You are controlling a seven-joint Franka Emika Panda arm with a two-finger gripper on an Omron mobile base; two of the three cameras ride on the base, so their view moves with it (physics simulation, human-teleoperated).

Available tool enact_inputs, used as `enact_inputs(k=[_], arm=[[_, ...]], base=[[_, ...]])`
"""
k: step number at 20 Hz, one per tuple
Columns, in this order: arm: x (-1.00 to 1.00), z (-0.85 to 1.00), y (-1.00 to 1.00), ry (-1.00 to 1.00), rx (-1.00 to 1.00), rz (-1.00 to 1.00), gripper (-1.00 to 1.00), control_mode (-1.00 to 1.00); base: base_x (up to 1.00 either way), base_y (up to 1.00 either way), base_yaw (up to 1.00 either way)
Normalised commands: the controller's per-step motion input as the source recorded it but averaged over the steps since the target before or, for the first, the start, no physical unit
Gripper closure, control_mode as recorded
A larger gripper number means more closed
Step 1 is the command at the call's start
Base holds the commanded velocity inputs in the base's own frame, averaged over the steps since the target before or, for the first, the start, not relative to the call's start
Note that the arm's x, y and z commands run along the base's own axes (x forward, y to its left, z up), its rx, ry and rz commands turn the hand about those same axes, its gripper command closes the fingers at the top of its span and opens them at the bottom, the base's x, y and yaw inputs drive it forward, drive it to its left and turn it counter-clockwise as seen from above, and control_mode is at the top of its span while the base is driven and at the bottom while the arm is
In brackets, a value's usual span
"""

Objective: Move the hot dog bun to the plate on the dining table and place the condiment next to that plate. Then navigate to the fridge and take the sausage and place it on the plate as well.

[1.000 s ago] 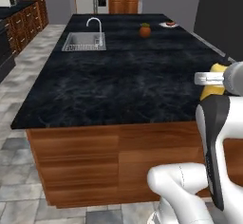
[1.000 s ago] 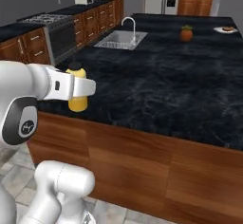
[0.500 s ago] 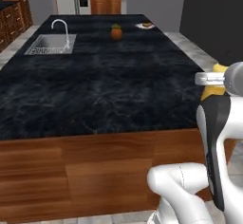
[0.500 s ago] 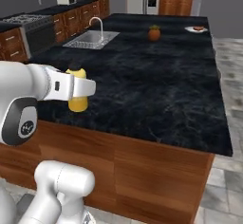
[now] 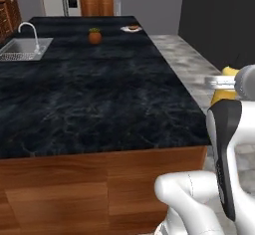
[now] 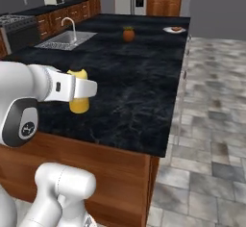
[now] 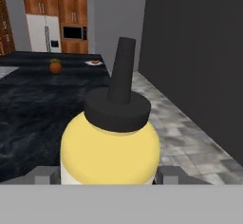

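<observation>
Condiment clamped in gripper, carried at lower centre of hand view. Plate far, upper centre, on dining table. Risk: bottle tipped on set-down, knocked against plate.

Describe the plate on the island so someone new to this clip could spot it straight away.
Start at the black marbled dining table and follow its top to the far right corner, near the grey floor. The plate lies there, flat, pale and round, with something small and brownish on it. Its neighbour, the orange pot with green leaves, stands upright further left.
</observation>
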Motion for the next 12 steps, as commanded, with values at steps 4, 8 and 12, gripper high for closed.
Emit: enact_inputs(k=[4, 8, 12], arm=[[0.00, 0.00, 0.00, 0.00, 0.00, 0.00, 1.00, 1.00], [0.00, 0.00, 0.00, 0.00, 0.00, 0.00, 1.00, 1.00], [0.00, 0.00, 0.00, 0.00, 0.00, 0.00, 1.00, 1.00]], base=[[0.24, -1.00, 0.00], [0.23, -1.00, 0.02], [0.37, -1.00, 0.08]])
